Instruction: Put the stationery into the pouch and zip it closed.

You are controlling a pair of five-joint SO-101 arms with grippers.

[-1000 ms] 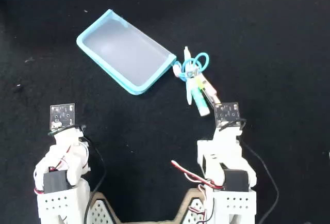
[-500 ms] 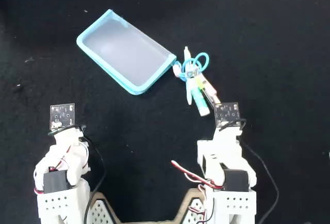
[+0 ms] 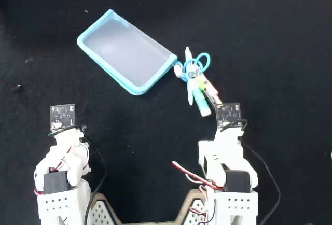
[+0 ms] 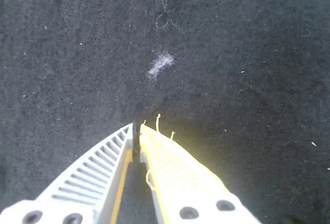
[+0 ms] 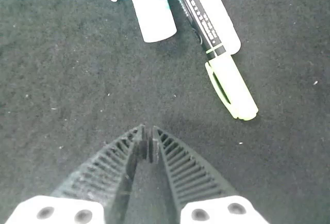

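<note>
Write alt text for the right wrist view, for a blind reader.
The right hand, shut and empty, sits above a black table cover. Just beyond its tips lie a pale yellow highlighter, a black pen and a white marker, side by side.

In my right wrist view, the edge cut off the far ends of the white tube (image 5: 152, 12), the black pen (image 5: 193, 12) and the yellow highlighter (image 5: 227, 74). From above, the stationery heap (image 3: 196, 80) overlapped too tightly to tell its pieces apart, and pens covered the scissors (image 3: 201, 60) below their blue loops.
</note>
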